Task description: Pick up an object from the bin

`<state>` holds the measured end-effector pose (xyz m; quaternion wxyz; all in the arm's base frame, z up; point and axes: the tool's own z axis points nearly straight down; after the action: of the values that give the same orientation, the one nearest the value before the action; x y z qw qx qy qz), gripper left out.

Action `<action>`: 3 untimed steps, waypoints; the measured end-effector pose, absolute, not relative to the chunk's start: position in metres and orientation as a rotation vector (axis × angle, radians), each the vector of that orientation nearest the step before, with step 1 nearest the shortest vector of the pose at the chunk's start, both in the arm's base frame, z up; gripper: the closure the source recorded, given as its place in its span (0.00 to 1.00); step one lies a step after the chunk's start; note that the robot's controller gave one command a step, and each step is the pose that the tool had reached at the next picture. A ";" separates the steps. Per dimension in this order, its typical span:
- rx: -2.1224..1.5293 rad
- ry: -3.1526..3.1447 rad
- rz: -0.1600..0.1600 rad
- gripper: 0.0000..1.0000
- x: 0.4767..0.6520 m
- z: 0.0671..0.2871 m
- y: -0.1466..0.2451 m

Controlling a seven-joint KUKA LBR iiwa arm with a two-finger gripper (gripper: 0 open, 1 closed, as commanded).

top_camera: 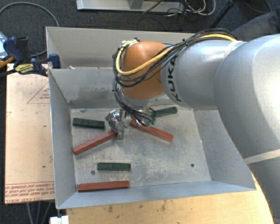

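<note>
Here the gripper (118,126) sits low in the bin (60,125), a little up and left of the floor's centre, at the upper right end of a red bar (91,143). The red bar lies flat on the floor with its long axis on a slant. One end is under the gripper, and from there it points down and to the left, towards the left wall. Whether the gripper touches that end or stands just above it I cannot tell. Nor can I tell whether it is spread or pressed together, since the orange cover (142,71) hangs over it and hides much of it.

A second red bar (154,132) starts just right of the gripper and slants down to the right, so the two make a shallow upturned V with the gripper at the peak. A green bar (88,123) lies nearly level left of the gripper, above the red bar and apart from it. A second green bar (165,110) shows at the arm's lower edge, up and right of the gripper, partly hidden. Lower in the frame a third green bar (114,166) lies level, and below it a third red bar (103,185) lies level near the front wall.
</note>
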<state>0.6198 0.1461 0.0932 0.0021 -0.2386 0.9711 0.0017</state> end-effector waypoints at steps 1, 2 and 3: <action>-0.744 3.049 0.003 0.00 0.620 0.093 0.144; -0.665 3.071 0.006 0.00 0.601 0.091 0.181; -1.148 2.920 0.005 0.00 0.598 0.081 0.225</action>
<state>0.5984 0.2250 0.0810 0.0018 -0.3658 0.9307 0.0015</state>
